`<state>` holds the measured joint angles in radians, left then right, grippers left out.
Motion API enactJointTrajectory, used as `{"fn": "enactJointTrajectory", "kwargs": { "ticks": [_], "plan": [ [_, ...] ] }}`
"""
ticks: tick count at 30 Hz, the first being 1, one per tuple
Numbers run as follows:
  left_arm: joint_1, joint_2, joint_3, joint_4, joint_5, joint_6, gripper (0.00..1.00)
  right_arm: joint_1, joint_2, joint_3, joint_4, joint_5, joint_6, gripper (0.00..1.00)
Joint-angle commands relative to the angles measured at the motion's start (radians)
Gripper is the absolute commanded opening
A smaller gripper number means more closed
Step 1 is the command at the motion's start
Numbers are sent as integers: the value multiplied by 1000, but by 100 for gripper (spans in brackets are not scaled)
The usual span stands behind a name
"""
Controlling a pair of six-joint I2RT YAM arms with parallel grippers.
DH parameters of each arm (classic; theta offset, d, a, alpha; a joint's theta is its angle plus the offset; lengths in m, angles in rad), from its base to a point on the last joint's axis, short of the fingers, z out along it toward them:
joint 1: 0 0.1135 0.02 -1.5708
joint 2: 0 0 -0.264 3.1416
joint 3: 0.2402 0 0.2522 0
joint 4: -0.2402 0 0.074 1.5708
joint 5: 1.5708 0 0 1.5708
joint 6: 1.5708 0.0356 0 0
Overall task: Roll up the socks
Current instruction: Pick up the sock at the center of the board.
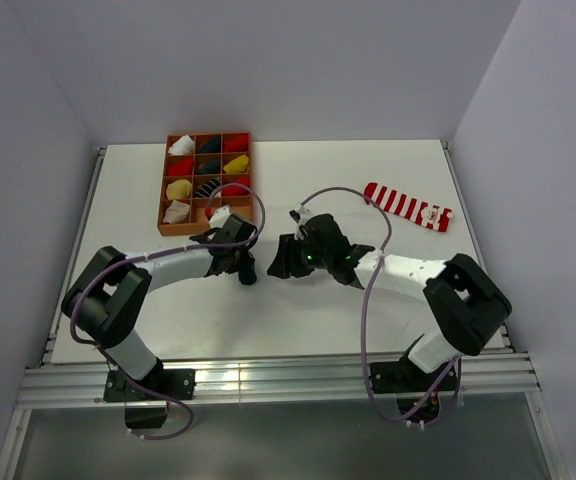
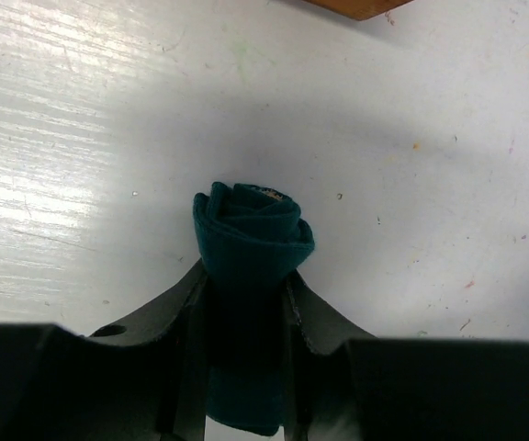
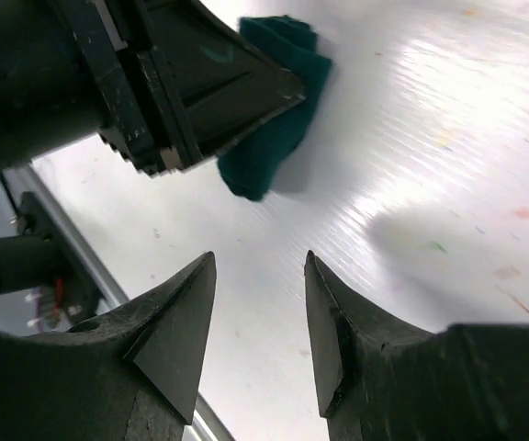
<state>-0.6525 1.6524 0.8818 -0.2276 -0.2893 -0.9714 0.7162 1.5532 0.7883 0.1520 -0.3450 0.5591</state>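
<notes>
At the far left of the worktop (image 1: 268, 325) sits an orange-brown tray (image 1: 165, 185) divided into twelve compartments, three across and four deep. Its far row holds a white bundle (image 1: 180, 146), a dark one and a red one. The next row holds red, dark and yellow (image 1: 236, 164), and the third holds yellow, a black-and-white striped one (image 1: 206, 187) and red. The nearest row has a white bundle at its left, and a white-and-red item beside it is partly hidden by the arm's cable, so I cannot make it out. Just near of the tray, toward the middle of the worktop, the left pincer (image 2: 248, 274) is clamped on the dark green sock (image 2: 251, 239). The sock is wound into a tight spiral roll. Its long axis runs along the fingers, and the coiled end juts out past the fingertips just above the white surface. Immediately to its right, the right pincer (image 3: 261, 257) faces the roll with its jaws spread apart and nothing between them. Well to the right, at the far side, the striped sock (image 1: 408, 206) lies flat and unrolled. It has red and white bands, and its long axis runs slightly diagonally from far-left to near-right. The patterned end, seemingly a Santa face, is at the right.
</notes>
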Motion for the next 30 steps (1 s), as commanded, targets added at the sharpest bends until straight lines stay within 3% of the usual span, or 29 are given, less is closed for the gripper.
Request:
{"fn": "enactJointTrajectory", "kwargs": {
  "ticks": [1,9,16,22,30],
  "plan": [
    [-19,82,-24,-236,-22,77,0,-3,-64,-69,4,133,-30,51],
    [-55,75,-6,-208,-5,152,0,-4,-209,-173,60,234,-8,50],
    [-53,-25,95,-286,-128,304,0,-6,-438,-204,-43,293,-62,50],
    [-39,-78,161,-276,-134,477,0,-9,-603,-212,-141,327,-102,50],
    [122,-195,224,-190,12,718,0,-17,-807,-187,-288,431,-160,52]
  ]
}}
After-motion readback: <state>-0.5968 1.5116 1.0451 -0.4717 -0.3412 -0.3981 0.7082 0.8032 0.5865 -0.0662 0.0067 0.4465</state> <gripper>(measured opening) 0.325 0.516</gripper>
